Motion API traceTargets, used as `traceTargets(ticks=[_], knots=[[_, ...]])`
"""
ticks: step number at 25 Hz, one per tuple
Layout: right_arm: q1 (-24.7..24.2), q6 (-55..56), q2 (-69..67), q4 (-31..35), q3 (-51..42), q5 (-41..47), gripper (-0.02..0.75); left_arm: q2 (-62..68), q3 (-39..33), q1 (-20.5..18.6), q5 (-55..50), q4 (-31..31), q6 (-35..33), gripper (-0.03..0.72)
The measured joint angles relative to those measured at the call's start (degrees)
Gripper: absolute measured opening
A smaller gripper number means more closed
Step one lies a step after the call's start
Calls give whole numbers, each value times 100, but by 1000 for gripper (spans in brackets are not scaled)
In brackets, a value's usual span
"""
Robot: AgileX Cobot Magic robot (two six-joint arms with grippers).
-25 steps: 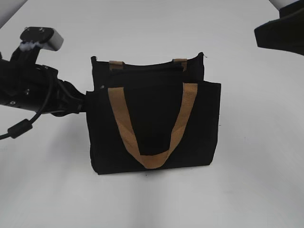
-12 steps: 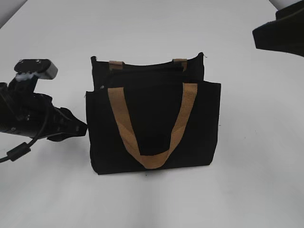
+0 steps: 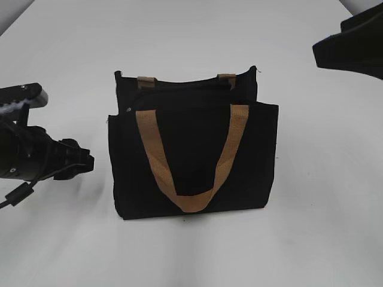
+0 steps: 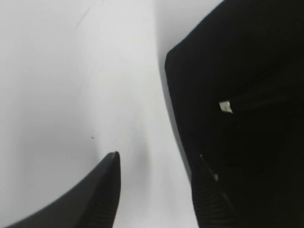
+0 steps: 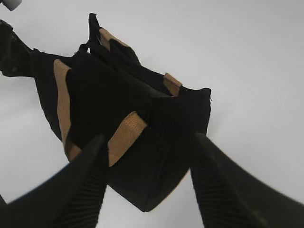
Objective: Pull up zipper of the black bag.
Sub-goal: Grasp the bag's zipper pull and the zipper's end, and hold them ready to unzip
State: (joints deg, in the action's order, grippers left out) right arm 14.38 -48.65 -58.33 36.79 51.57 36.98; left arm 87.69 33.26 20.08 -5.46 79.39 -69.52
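Bag (image 3: 191, 155): soft, light; likely slides if unbraced.
Zipper (image 3: 185, 88): grip its pull, unseen.
Left gripper (image 4: 156, 190): wide, empty.
Right gripper (image 5: 147, 185): wide, empty.

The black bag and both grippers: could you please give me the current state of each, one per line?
black bag: upright on the white table, not held by either gripper.
front handle: hanging down over the front panel.
left gripper: open, empty, beside the bag's side.
right gripper: open, empty, off the bag.
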Motion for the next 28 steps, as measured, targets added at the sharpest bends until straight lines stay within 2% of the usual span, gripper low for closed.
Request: traceTargets(ticks=[4,12,16,19,23,27,28], knots=[[0,-17,-6,0,0,0,433,-17,-41,96,-271,-467,-12,349],[0,-30,-6,0,0,0,433,-100,-563,876,919,-165,106,332],[0,-30,-6,-5,0,0,433,-247,-547,906,726,241,545,319],[0,-35,-6,-5,0,0,433,-429,-497,517,55,584,628,317],[0,-35,-6,-5,0,0,433,-525,-351,-656,-1649,862,655,317],[0,-35,-6,-5,0,0,433,-458,-334,-1749,-2922,831,636,317],[0,-35,-6,-5,0,0,433,-412,-334,-1893,-3124,826,594,317]])
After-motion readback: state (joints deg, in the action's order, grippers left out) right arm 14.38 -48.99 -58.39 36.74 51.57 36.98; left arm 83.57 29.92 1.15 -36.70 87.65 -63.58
